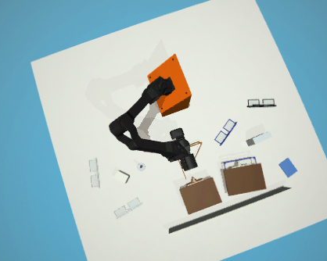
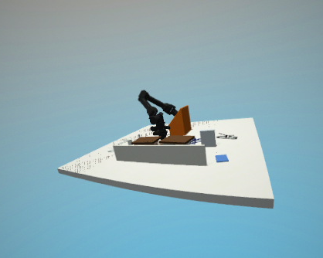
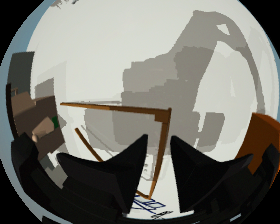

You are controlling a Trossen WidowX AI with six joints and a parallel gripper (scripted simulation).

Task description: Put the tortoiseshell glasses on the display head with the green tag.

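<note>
The tortoiseshell glasses (image 1: 201,143) (image 3: 136,109) stand with their temples spread and reaching toward the heads. My gripper (image 3: 159,139) is partly open over them; the front of the frame runs between and below the two fingertips, with no visible grip on it. In the top view the arm hides the fingertips. The left head (image 1: 201,196) (image 3: 36,119) has a brown top, a nose facing the glasses and bare temples; its green tag (image 3: 55,122) shows in the wrist view. The other head (image 1: 246,180) stands to its right and wears blue glasses (image 1: 238,159).
A long upright panel (image 1: 228,211) (image 2: 160,155) stands behind the heads. A grey block (image 1: 260,138) (image 2: 208,138) and blue glasses (image 1: 225,132) lie right of the arm, with black glasses (image 1: 261,105) beyond. A blue card (image 1: 288,167) (image 2: 222,158) lies right of the heads. Clear glasses lie left.
</note>
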